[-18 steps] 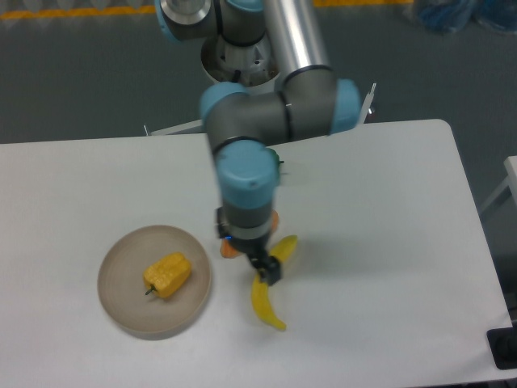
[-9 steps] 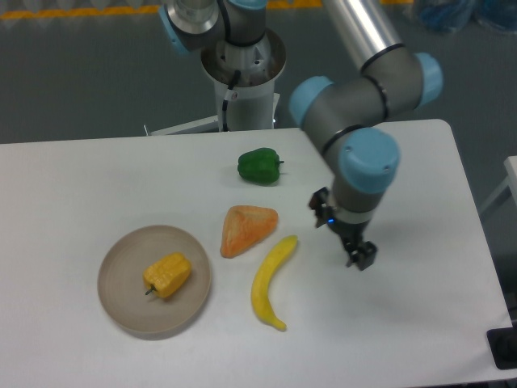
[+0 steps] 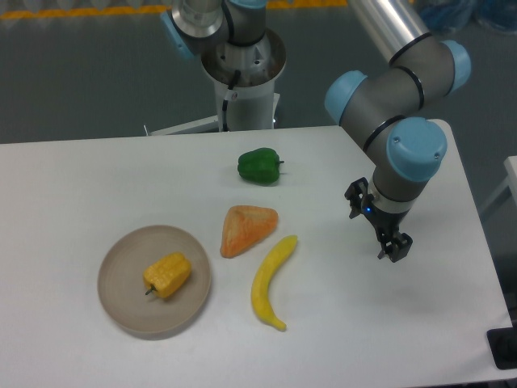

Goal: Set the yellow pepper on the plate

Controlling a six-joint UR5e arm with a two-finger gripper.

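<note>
claw (image 3: 393, 248) far right, yellow pepper (image 3: 168, 275) on plate (image 3: 121, 260)

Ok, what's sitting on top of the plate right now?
The yellow pepper lies on the plate, a little right of its middle, stem toward the centre. Nothing else is on it. The plate surface under the pepper is covered.

You get one fixed view, high across the table (image 3: 97, 174), angled down toward the arm's base (image 3: 242, 77).
</note>
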